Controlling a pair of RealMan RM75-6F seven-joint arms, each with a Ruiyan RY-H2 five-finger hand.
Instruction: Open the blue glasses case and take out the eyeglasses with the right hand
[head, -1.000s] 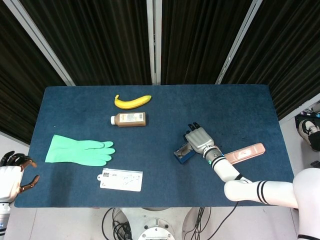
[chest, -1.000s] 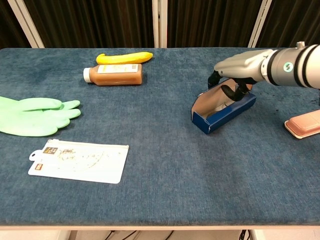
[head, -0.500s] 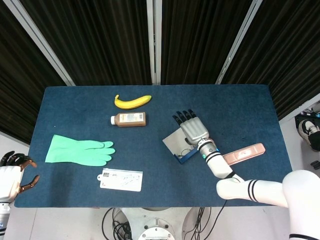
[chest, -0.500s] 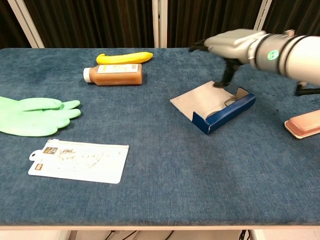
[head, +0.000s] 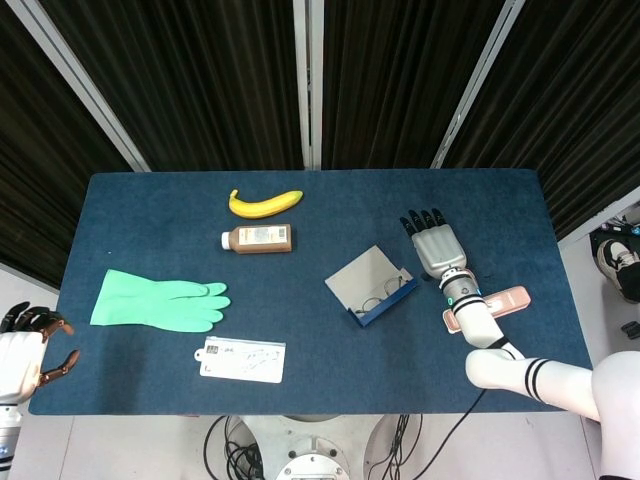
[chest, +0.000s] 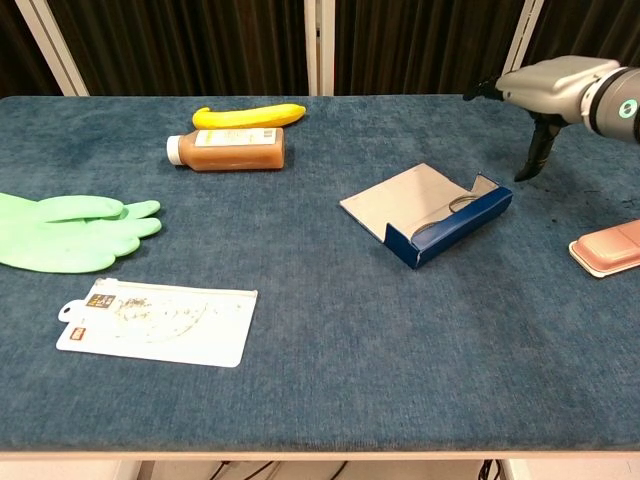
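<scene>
Case (head: 372, 297) lies open mid-counter (head: 150, 215), lid flat, glasses (head: 385, 293) inside; your right hand (head: 436, 243) hovers just right of it, fingers spread and empty, so the opening looks done and next you reach in and pinch the frame.

We saw matt, napped blue cloth on the table (chest: 330, 380), and left of the right hand (head: 437, 245) a seemingly card-lined blue glasses case (chest: 432, 214).
</scene>
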